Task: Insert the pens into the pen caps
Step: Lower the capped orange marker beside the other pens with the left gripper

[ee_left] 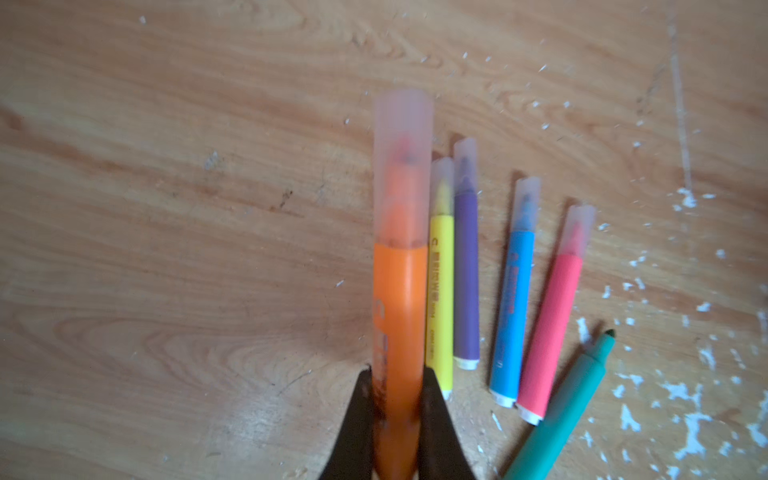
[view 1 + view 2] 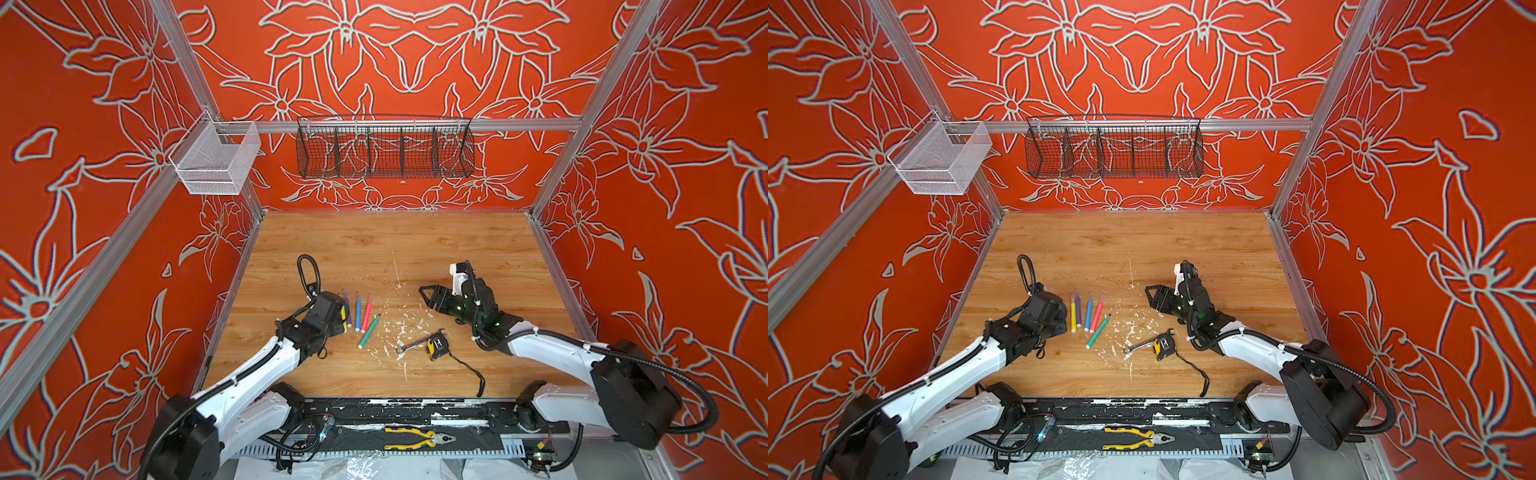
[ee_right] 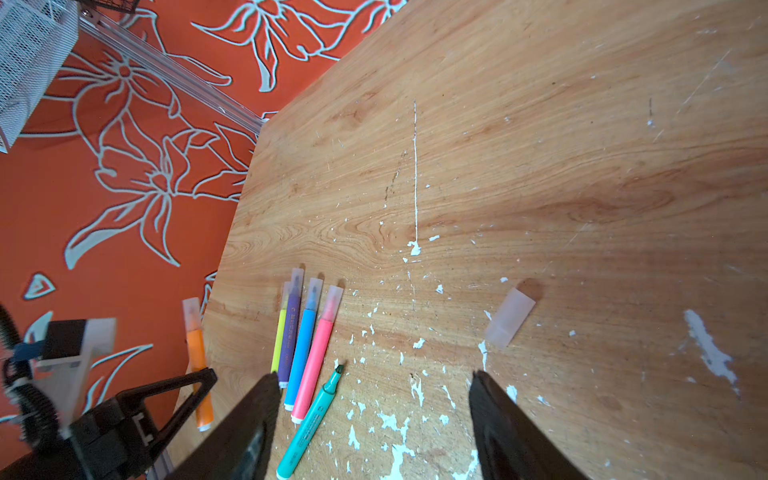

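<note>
While left hand (image 1: pixel 397 376) clamps the capped orange pen (image 1: pixel 401 299) and right hand (image 3: pixel 374 376) gapes empty, green pen (image 3: pixel 309 424) and 1 loose cap (image 3: pixel 510 318) lie on the desk (image 3: pixel 540 145): probably light, slick, grip mid-barrel.

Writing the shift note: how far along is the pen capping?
Done: yellow pen, purple pen, blue pen and pink pen lie capped. In hand: left gripper grips the capped orange pen. Left: green pen is bare; a loose cap lies near the open right gripper.
</note>
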Robot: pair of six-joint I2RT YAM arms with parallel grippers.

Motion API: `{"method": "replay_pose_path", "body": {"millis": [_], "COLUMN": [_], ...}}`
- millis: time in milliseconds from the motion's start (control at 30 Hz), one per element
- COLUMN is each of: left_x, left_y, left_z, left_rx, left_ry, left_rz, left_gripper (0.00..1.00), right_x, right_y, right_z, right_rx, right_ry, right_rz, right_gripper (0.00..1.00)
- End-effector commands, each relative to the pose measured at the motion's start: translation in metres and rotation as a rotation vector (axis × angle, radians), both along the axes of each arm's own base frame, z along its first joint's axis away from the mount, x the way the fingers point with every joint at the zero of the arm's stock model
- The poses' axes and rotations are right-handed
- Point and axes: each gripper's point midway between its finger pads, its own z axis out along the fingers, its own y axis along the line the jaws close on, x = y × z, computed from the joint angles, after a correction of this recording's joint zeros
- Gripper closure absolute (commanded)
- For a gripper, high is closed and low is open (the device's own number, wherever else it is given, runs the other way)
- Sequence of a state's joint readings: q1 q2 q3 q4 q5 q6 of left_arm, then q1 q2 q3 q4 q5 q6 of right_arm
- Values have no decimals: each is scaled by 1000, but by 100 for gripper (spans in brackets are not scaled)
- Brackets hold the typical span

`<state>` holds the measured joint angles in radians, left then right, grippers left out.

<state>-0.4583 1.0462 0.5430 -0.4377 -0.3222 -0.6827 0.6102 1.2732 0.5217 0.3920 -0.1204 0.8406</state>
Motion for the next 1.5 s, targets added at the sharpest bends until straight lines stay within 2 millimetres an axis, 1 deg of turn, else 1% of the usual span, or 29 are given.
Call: {"method": "replay_pose_path", "body": {"millis": [0, 167, 433, 600, 633, 733, 767, 833, 1033, 1167, 1267, 1300, 1400, 1467], "left_x": [7, 11, 18, 20, 21, 22, 22, 23, 23, 23, 24, 22, 19, 14], "left_y": [-4, -5, -8, -11, -11, -11, -12, -12, -12, -11, -13, -16, -35, -46], "left_z": [-5, -18, -40, -46, -46, -45, -44, -42, -30, -18, -2, 3, 19, 26], "left_rx": [-57, -65, -66, -75, -76, -77, -78, -80, -74, -70, -78, -90, -158, -196], "left_ry": [17, 26, 89, 103, 103, 100, 99, 94, 80, 59, 36, 31, 4, -5], "left_rz": [60, 74, 68, 63, 63, 58, 56, 51, 37, 30, 6, -20, -138, -206], "left_gripper": [100, 100, 100, 100, 98, 88, 86, 82, 74, 72, 72, 72, 72, 72], "right_x": [5, 5, 5, 5, 5, 4, 5, 5, 4, 4, 4, 4, 4, 4], "right_y": [5, 5, 5, 4, 4, 4, 4, 4, 3, 2, 1, 1, 0, -1], "right_z": [10, 9, 10, 9, 10, 10, 10, 11, 12, 14, 15, 16, 16, 17], "right_rx": [9, -1, -6, -8, -8, -8, -10, -10, -12, -14, -15, -15, -19, -21], "right_ry": [-9, -4, 4, 5, 3, 4, 4, 2, 0, -4, -7, -7, -12, -14], "right_rz": [11, 12, 13, 10, 12, 14, 12, 13, 12, 9, 7, 6, 2, -1], "right_gripper": [27, 28, 29, 29, 29, 29, 29, 29, 29, 29, 29, 29, 29, 29]}}
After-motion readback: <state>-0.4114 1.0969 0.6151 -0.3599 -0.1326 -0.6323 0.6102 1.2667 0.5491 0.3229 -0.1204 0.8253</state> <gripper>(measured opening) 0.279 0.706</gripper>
